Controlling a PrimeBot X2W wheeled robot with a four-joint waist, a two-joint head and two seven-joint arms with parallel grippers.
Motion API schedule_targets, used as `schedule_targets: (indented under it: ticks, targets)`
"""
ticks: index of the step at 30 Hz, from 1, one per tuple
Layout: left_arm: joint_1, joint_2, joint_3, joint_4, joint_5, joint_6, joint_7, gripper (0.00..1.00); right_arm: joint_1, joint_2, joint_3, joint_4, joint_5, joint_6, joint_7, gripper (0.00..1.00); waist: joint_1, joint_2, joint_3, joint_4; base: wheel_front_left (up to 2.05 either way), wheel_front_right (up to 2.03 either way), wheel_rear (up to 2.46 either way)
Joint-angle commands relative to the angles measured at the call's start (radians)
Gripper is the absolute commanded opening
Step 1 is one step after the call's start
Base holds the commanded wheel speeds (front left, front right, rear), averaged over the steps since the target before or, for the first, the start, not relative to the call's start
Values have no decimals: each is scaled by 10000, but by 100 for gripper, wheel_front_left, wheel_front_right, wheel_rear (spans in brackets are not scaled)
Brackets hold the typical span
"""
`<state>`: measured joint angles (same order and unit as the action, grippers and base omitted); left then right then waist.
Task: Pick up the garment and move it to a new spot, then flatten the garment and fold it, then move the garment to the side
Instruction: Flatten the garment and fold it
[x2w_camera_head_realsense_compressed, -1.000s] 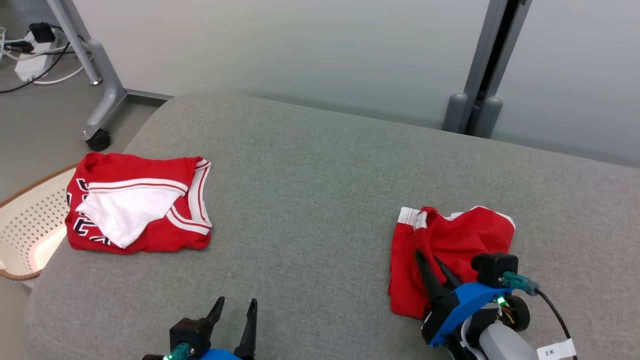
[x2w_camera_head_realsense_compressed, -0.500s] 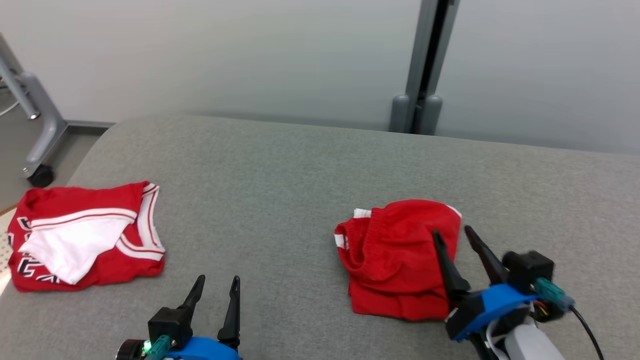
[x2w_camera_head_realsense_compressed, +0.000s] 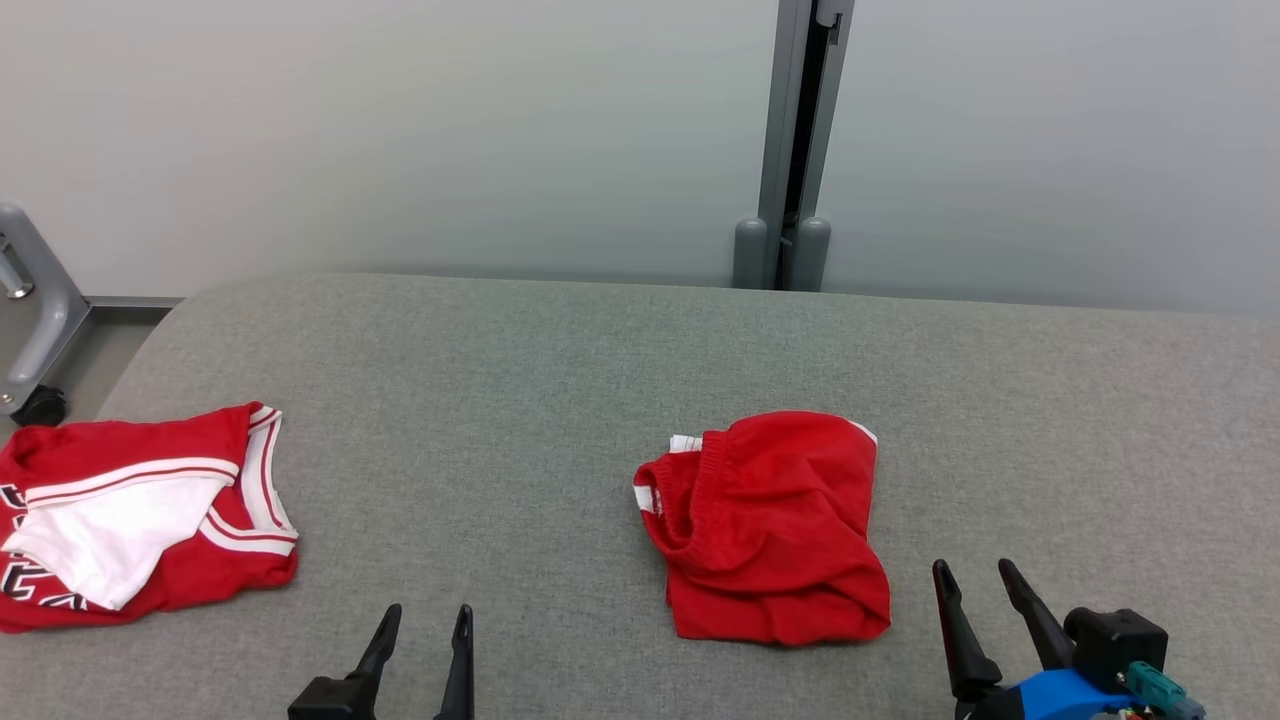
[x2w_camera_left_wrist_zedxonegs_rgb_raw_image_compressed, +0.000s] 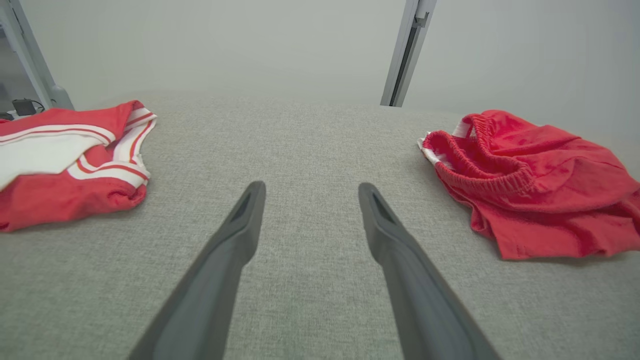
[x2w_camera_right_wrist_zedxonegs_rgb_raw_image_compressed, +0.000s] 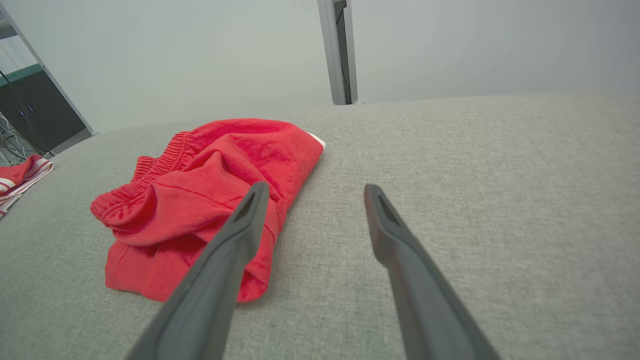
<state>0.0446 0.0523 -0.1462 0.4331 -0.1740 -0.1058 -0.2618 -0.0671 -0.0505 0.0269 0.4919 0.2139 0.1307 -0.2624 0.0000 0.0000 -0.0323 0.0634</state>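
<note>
Right tool (x2w_camera_head_realsense_compressed: 970, 566) is releasing the red shorts (x2w_camera_head_realsense_compressed: 765, 530) and backing off.

A second ago its fingers were pinched together on the near edge of the shorts. Now they are standing apart just beside the heap, holding nothing, while the left tool (x2w_camera_head_realsense_compressed: 428, 610) is waiting, spread and empty, near the front of the grey padded worktop (x2w_camera_head_realsense_compressed: 560, 400). The shorts are lying free near the middle of the worktop, bunched with the elastic waistband (x2w_camera_head_realsense_compressed: 690, 490) turned up on the left, so the move to a new spot is looking done and flattening is likely coming next. The camera has also been turning, which accounts for the shifted background. The leg openings are tucked under folds, and the red-and-white jersey (x2w_camera_head_realsense_compressed: 130, 520), well apart at the left, is being cut off by the frame edge, its lettering unreadable.
</note>
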Motion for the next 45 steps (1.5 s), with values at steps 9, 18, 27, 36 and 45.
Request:
schedule_targets:
  ticks: [9,18,27,36,45]
  targets:
    - [-157,-10,-215,10,-12,36,-44,100,-288,-12,342,375,-79,0,-32,100,0,0,70,177,0,0,0]
    - [-183,-11,-417,77,-107,-4,-44,100,-833,-16,704,1526,-305,0,-32,100,0,0,256,648,0,0,0]
    - [-371,-12,-401,140,-59,-56,-44,100,-1126,-19,629,1877,-325,0,-31,100,0,0,518,1171,0,0,0]
    - [-364,-15,-355,65,-26,-114,-44,100,-1205,-16,909,1936,-293,0,-32,0,0,0,642,1146,0,0,0]
    - [-303,-12,-391,10,-153,-106,-44,100,-356,-18,1420,971,-560,0,-31,0,0,0,445,227,0,0,0]
